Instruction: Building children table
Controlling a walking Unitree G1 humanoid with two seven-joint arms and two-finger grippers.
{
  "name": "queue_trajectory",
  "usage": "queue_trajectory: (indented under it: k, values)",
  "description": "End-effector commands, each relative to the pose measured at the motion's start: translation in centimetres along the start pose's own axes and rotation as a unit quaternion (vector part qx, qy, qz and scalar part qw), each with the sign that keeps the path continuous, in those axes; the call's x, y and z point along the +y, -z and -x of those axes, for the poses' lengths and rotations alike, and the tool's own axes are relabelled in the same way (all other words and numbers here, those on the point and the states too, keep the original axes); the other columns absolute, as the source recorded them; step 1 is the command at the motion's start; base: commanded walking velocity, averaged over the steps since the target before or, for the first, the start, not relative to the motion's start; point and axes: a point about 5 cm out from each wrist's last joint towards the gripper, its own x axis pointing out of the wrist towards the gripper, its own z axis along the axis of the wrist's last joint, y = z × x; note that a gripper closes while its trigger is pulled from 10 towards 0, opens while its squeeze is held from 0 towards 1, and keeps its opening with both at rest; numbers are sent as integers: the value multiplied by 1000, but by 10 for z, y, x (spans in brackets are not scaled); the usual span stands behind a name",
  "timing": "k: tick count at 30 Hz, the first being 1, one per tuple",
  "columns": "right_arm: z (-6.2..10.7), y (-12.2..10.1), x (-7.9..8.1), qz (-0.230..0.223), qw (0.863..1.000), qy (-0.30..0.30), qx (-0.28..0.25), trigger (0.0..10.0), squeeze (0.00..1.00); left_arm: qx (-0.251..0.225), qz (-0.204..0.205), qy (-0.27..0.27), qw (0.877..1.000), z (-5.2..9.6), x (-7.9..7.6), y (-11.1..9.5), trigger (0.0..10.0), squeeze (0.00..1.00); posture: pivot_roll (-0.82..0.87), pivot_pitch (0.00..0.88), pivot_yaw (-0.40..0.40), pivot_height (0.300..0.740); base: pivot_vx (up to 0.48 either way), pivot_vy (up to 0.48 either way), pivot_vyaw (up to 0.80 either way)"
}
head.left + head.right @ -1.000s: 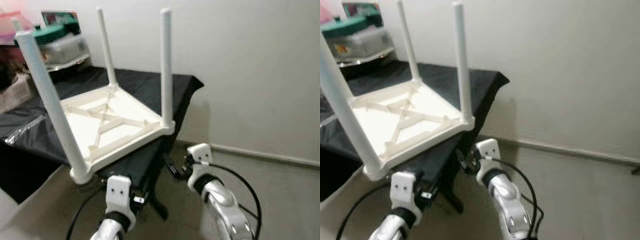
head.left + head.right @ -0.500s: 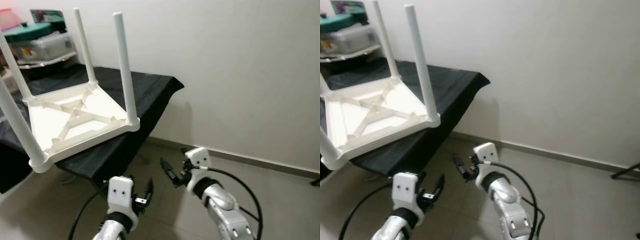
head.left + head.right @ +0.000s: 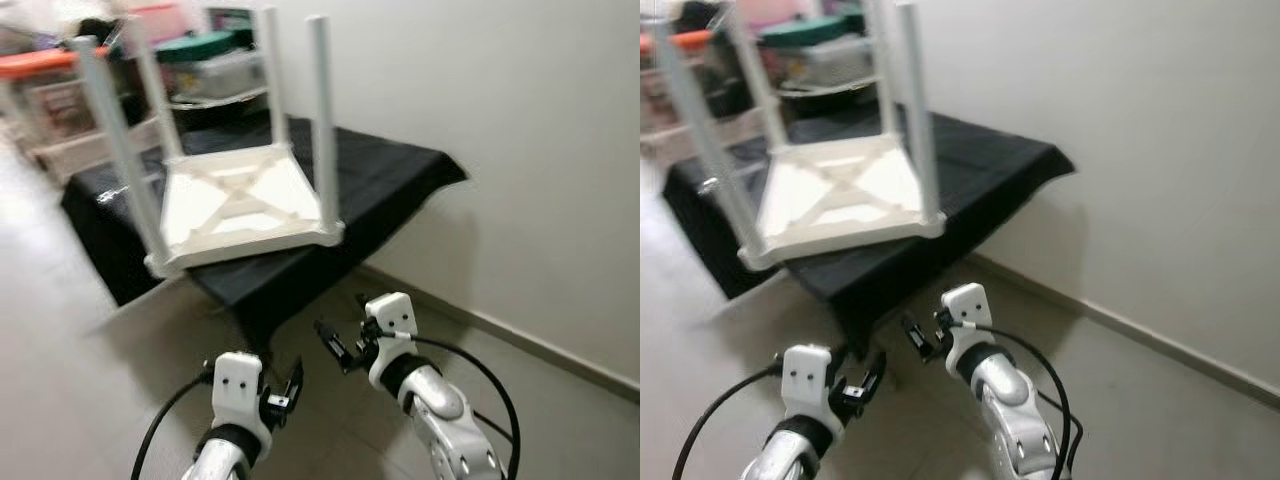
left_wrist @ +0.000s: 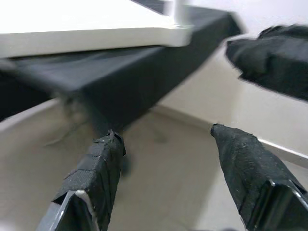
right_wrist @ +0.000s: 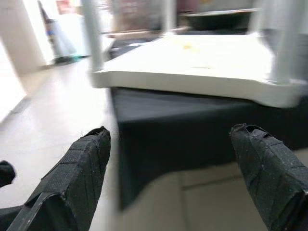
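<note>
Both claws, left [image 4: 163,144] and right [image 5: 173,154], hang spread and empty below the upturned white plastic children's table [image 3: 245,205] (legs up) on the black-draped surface [image 3: 390,175].

home storage corner | plain wall [image 3: 520,150] – tiled floor [image 3: 60,330] – stacked plastic storage boxes [image 3: 215,70]

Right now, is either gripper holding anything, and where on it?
Nothing is held. The left gripper and right gripper both have open, empty jaws, short of the upturned white children's table on the black-draped table.
</note>
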Motion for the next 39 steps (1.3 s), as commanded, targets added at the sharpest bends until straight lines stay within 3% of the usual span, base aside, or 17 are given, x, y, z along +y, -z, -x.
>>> queue_trajectory:
  k: [1,31,39]
  values:
    - [-1,-2,2,-2,1000,-6,-2,10000,0,5,3,-4,1000,0,2,1,10000,0,-35,0,9,740,0,0,800]
    - [1,0,2,0,1000,-21,1,10000,0,5,23,-23,999,1,3,1,10000,0,-24,0,-11,740,30,-29,800]
    - [2,2,-2,-15,1000,-12,8,10000,0,10,23,-22,999,1,2,4,10000,0,-28,0,-14,740,355,-320,0]
